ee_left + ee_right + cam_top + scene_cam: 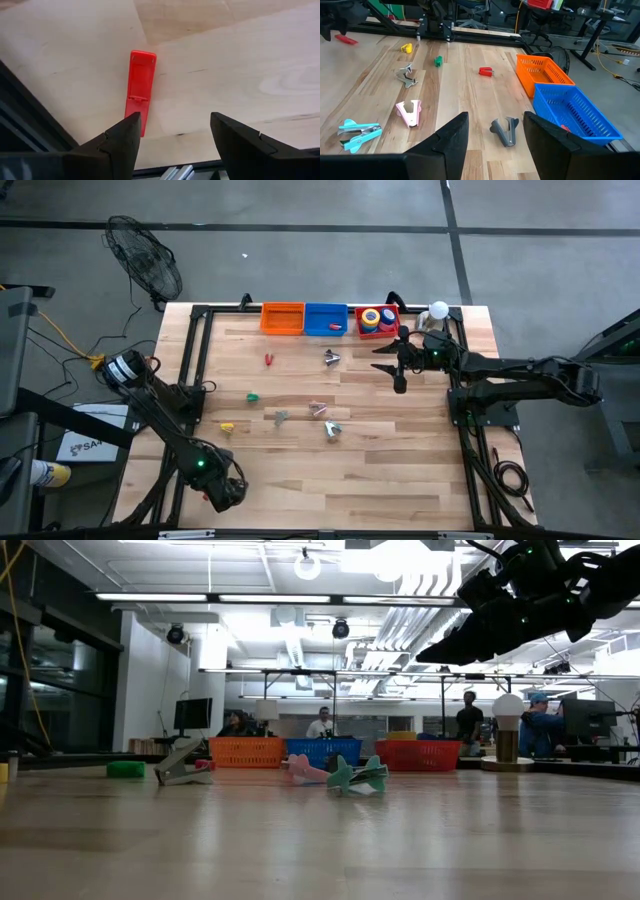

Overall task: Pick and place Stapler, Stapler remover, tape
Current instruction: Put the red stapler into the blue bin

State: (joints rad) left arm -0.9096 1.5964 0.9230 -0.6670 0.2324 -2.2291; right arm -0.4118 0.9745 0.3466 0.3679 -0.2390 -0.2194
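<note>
The left gripper point(225, 492) hangs over the table's point(400, 470) near-left corner, its fingers point(122, 140) spread apart and holding nothing; a red stapler point(140, 90) lies flat on the wood just ahead of it, partly hidden behind one fingertip. The right gripper point(398, 365) hovers above the far-right part of the table, jaws parted and empty, near the red basket point(377, 332) that holds the tape point(372, 318) rolls. Beside that stand the blue basket point(572, 112) and the orange basket point(542, 72). A grey stapler remover point(505, 130) lies just ahead of the right fingers, with pink point(410, 112), teal point(357, 132) and silver point(406, 76) ones farther off.
</note>
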